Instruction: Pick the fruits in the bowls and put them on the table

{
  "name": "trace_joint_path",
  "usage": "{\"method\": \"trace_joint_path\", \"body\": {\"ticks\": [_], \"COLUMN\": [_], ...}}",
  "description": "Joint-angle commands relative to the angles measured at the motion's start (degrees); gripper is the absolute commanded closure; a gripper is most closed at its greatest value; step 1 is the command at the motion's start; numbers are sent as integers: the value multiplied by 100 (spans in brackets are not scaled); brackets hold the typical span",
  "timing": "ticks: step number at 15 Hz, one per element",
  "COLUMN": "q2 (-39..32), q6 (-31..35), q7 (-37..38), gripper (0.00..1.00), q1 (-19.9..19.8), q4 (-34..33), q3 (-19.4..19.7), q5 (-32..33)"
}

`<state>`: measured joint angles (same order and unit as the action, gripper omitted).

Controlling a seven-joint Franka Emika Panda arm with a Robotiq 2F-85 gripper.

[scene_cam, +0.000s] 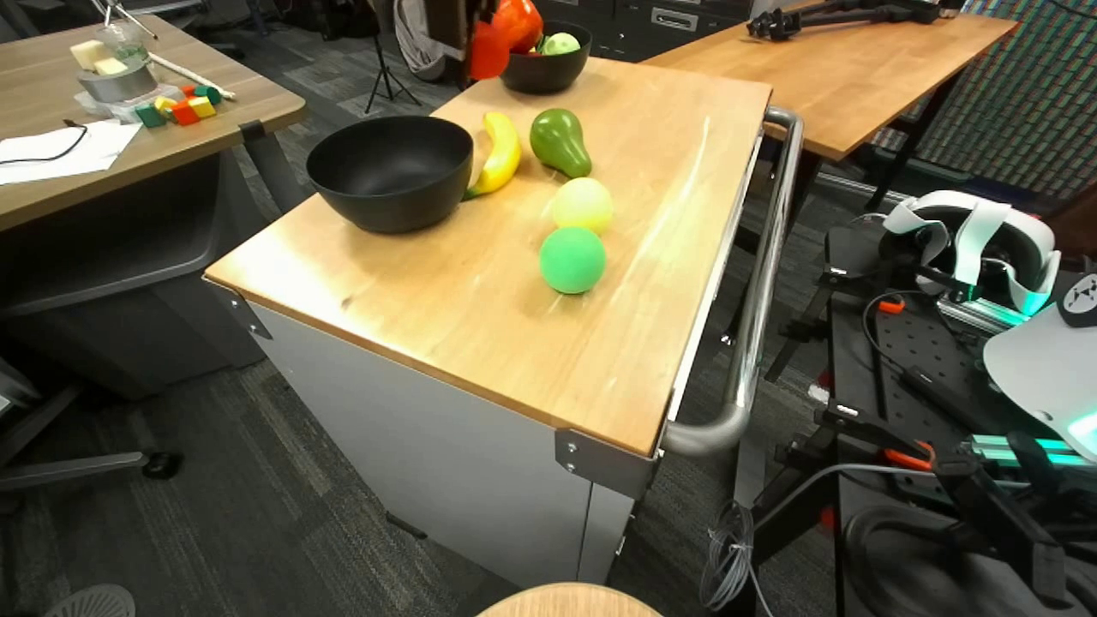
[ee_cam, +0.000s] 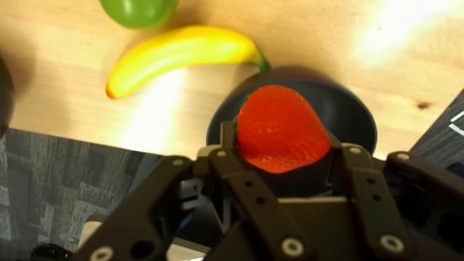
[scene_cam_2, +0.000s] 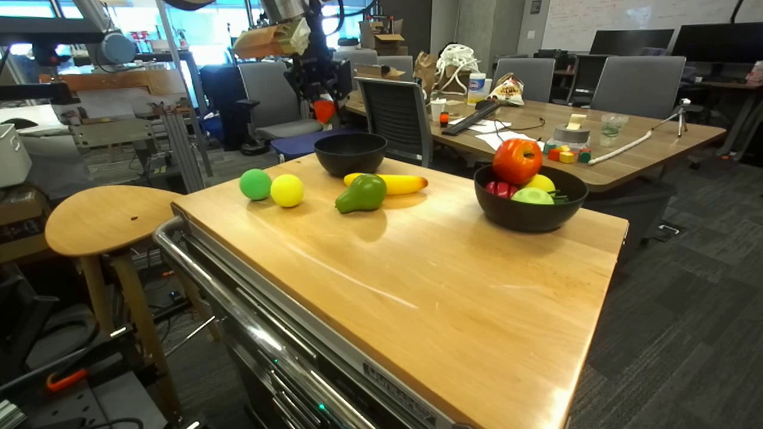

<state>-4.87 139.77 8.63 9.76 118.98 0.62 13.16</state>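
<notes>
Two fingers (ee_cam: 227, 136) of the gripper (ee_cam: 281, 141) clamp the strawberry (ee_cam: 281, 127), raised clear of the tabletop (scene_cam_2: 453, 292). A black bowl (scene_cam_2: 334, 162) stands close to one edge; a second bowl (scene_cam_2: 530, 218), holding an apple (scene_cam_2: 517, 159), sits near a corner. Broad tabletop separates pear (scene_cam_2: 365, 193) and handrail (scene_cam_2: 256, 335). Lettering on the cart plate (scene_cam_2: 398, 390) is too blurred to read.

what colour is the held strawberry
The strawberry is mostly red, with green at one side; the wrist view shows it best.
</notes>
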Motion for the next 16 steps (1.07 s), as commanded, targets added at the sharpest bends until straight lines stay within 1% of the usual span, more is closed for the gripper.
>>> {"method": "trace_joint_path", "body": {"ticks": [1,3,6,8,10,11,12,13,14,15,16], "q2": [567,587,580,585,605,629,640,661,680,727,772], "q6": [677,967,1396,1658,1786,1807,1814,1807,1822,1785,1721], "q7": [-127,-112,-46,-7,34,38,74,70,82,32,-67], "gripper": [75,75,75,75,75,72,25,23,17,8,2], "q1": [-263,-337,-416,-472,-511,-527,-541,-546,-548,-543,-535], "q4": [1351,1829,2311,2449,2513,2515,2514,2510,2508,2489,2456], "q3": [-118,-112,-96,-84,-80,-86,-89,-99,-103,-117,-134], "q5": [61,155,355,546,749,808,918,958,1012,992,898]}}
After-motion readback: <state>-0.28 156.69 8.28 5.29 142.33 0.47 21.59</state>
